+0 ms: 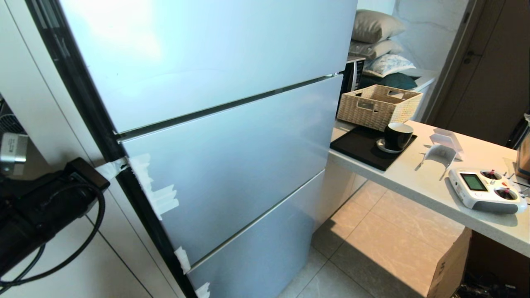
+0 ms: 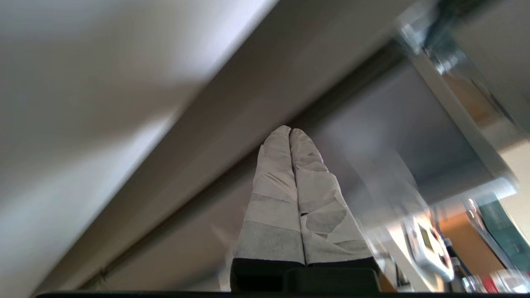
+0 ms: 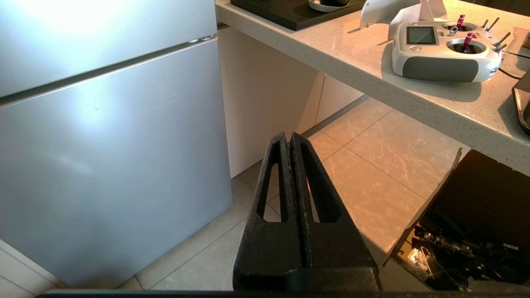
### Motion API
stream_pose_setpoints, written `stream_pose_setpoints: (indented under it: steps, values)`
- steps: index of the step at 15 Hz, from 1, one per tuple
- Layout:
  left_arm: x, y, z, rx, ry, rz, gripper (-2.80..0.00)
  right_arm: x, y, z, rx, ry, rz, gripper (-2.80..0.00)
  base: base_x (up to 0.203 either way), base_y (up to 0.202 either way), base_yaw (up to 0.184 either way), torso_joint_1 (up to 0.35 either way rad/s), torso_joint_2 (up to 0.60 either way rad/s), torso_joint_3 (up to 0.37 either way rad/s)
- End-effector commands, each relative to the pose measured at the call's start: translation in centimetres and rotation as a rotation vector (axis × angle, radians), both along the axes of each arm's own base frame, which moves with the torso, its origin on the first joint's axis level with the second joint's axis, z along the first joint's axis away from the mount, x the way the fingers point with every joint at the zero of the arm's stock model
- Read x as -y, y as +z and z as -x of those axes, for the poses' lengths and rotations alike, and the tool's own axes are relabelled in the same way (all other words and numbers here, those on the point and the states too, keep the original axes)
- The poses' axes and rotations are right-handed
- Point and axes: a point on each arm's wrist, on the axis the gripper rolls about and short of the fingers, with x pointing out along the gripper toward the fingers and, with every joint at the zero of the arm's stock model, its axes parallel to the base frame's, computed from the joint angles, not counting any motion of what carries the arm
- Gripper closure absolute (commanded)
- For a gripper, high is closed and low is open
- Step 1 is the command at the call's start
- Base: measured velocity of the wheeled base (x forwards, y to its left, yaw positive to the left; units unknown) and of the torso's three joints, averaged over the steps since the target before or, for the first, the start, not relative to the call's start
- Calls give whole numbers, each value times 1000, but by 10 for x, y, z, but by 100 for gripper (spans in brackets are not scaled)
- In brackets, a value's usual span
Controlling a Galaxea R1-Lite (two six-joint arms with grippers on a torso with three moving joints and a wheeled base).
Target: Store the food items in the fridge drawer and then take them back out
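The tall silver-blue fridge (image 1: 215, 124) fills most of the head view, its three flat panels all shut, so the clear fridge drawer and the red fruit-like food items are nowhere in sight; they may lie behind those panels, which would need opening first. Torn white tape (image 1: 159, 194) clings to the middle panel's left edge, likely marking where to pull. The pale stone counter (image 1: 430, 186) to the right carries a woven wicker basket (image 1: 379, 103), a black cup (image 1: 398, 135) and a white radio controller (image 1: 486, 190). The left gripper (image 2: 290, 132), fingers wrapped in white tape and pressed together, empty, points toward the fridge's edge. The black right gripper (image 3: 290, 138) hangs parked, closed on nothing, above the tiled floor (image 3: 372, 165).
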Motion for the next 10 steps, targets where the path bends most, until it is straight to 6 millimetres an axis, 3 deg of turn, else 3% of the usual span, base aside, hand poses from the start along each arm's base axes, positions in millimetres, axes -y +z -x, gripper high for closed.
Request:
stream_pose_setpoints:
  steps: [1,6,10]
  values:
    - [5,-7,-9,-23,-9,1,0,0,0,0,0,1,0,0,0,0,0,0,0,0]
    - [26,-4,-1,-6,-68,1,0,0,0,0,-1,1,0,0,0,0,0,0,0,0]
    - [28,-2,13,14,-79,-3,0,0,0,0,0,1,0,0,0,0,0,0,0,0]
